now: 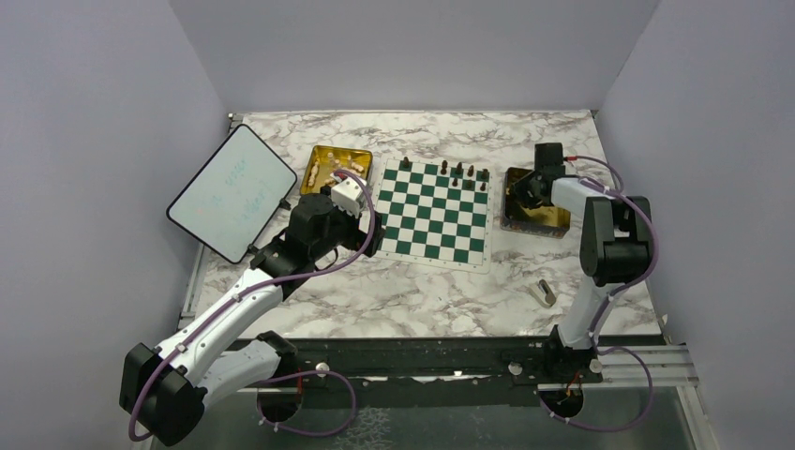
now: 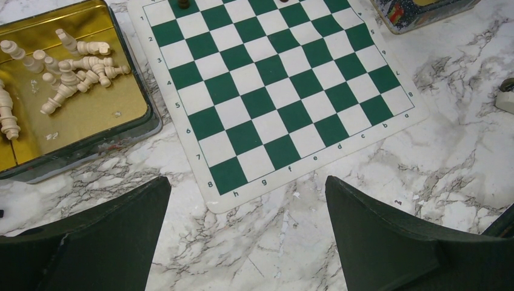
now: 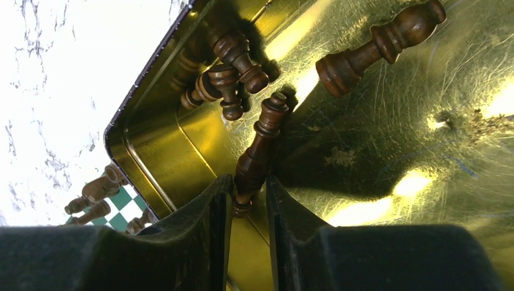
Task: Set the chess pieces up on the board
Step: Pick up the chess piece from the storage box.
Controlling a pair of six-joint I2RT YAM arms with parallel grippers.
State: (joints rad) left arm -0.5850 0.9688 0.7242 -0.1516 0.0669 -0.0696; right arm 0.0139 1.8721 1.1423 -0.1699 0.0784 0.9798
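Left gripper (image 2: pixel 246 188) is held wide open and empty over bare marble beside the board's (image 2: pixel 273 91) left edge. Cream pieces (image 2: pixel 73 66) are heaped in the left tray (image 2: pixel 103 115). A few dark pieces (image 1: pixel 458 172) are stood on the far rows. Right gripper (image 3: pixel 250 197) is part open over a lying dark piece (image 3: pixel 262 136) inside the right tray (image 3: pixel 151 151). The piece is judged light, rigid and smooth, so slip-prone; a grip at the waist is preferred.
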